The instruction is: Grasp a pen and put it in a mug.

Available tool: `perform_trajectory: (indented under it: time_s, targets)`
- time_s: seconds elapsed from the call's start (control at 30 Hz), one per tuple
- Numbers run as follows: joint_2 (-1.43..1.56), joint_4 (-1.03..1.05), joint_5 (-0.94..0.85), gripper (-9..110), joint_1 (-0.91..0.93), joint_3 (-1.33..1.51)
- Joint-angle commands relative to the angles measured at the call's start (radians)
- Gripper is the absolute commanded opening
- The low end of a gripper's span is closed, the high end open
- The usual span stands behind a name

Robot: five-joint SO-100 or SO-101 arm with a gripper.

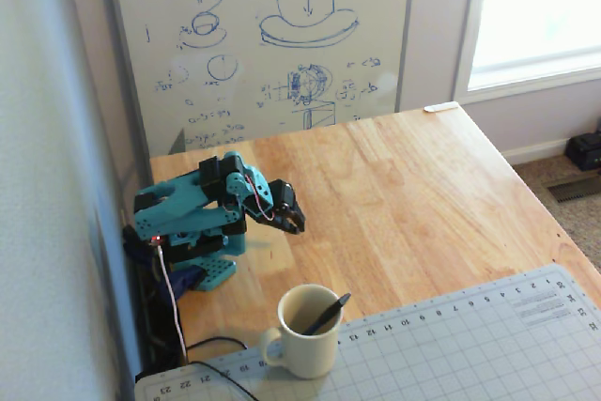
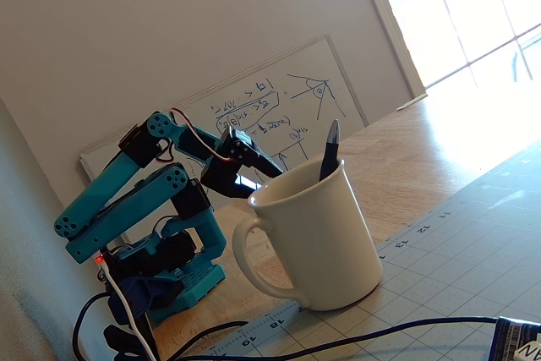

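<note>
The pen [image 1: 327,313] leans inside the mug [image 1: 305,345] at the mat's edge; the gripper [image 1: 296,221], folded back near its base, looks closed and empty; a careless arm swing could knock the mug over.

Looks like an office or home study turned hobby robotics bench: whiteboard [image 1: 272,35] covered in marker sketches and formulas against the wall, butcher-block wooden surface [image 1: 413,194], gridded cutting mat [image 1: 470,345], bright window [image 1: 540,16], carpeted floor, small teal robot arm [image 1: 192,223].
</note>
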Motion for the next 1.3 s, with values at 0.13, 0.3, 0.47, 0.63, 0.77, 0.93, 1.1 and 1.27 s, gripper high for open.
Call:
perform_trajectory:
  time_s: [0.13,0.3,0.47,0.63,0.77,0.93,1.1,1.27]
  targets:
    - [0.028,-0.006,-0.014,3,-0.011,0.044]
    - [0.029,-0.031,-0.121,3,-0.006,0.072]
    - [0.029,-0.032,-0.144,3,-0.003,0.074]
    - [0.028,-0.026,-0.15,3,-0.006,0.074]
    - [0.028,-0.026,-0.15,3,-0.006,0.074]
    - [0.028,-0.026,-0.15,3,-0.006,0.074]
    - [0.028,-0.026,-0.15,3,-0.006,0.074]
    - [0.028,-0.026,-0.15,3,-0.006,0.074]
